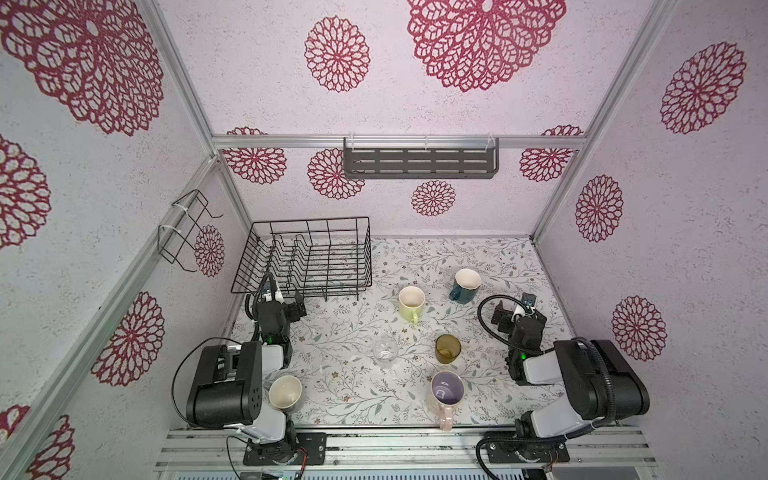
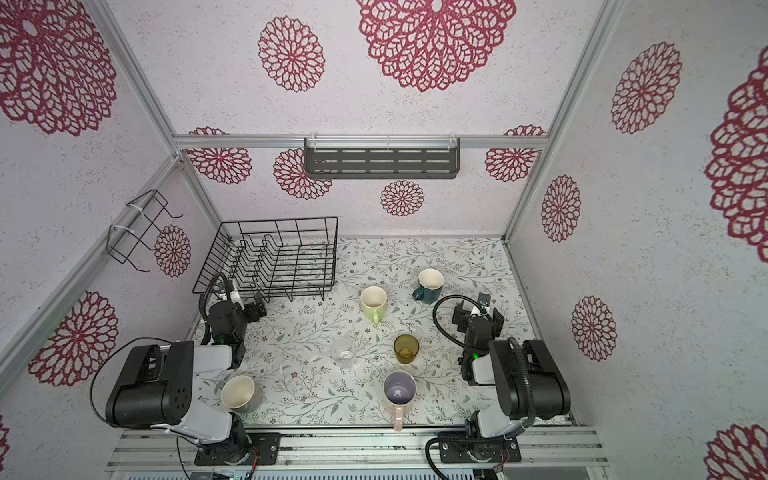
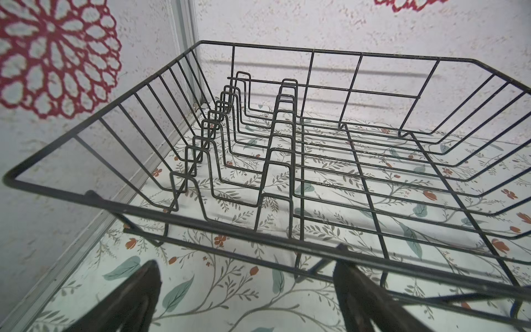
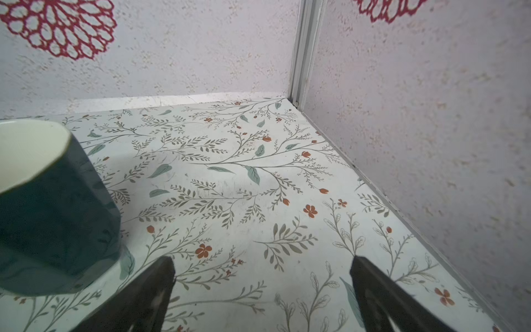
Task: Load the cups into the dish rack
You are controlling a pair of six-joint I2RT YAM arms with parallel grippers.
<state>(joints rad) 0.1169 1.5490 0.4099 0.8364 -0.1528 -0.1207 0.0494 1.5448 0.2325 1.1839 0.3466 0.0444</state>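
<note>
**Status of loading:** not begun. The dish rack (image 1: 309, 259) stands at the far left corner of the bench (image 1: 490, 257). Both top views and the left wrist view show it empty, with no cup among the prongs or on the flat wire section.

**Cups, six counted, all on the bench and outside the rack, mouths up:**
- pale yellow-green mug (image 1: 411, 303), near the rack's right front corner;
- dark teal mug (image 1: 465, 286), further right;
- clear glass (image 1: 385, 351) and amber glass tumbler (image 1: 447, 349), mid-bench and apart from each other;
- pink mug (image 1: 446, 390), at the front edge, handle toward the front rail;
- grey mug (image 1: 285, 392), front left, close against the left arm's lower links.

**End effectors:**
- The left end effector (image 3: 247, 267) is released, fingers spread, nothing between them. It sits just in front of the rack's near wall.
- The right end effector (image 4: 264, 261) is likewise released and empty. It hangs over bare bench with the dark teal mug just beside it, and no contact is visible.

**Outstanding:** in my judgement the whole task is left, six pick-ups and six placements. The teal mug is the likeliest first item for the right arm. The grey mug looks awkward to reach given how close the arm is.
</note>
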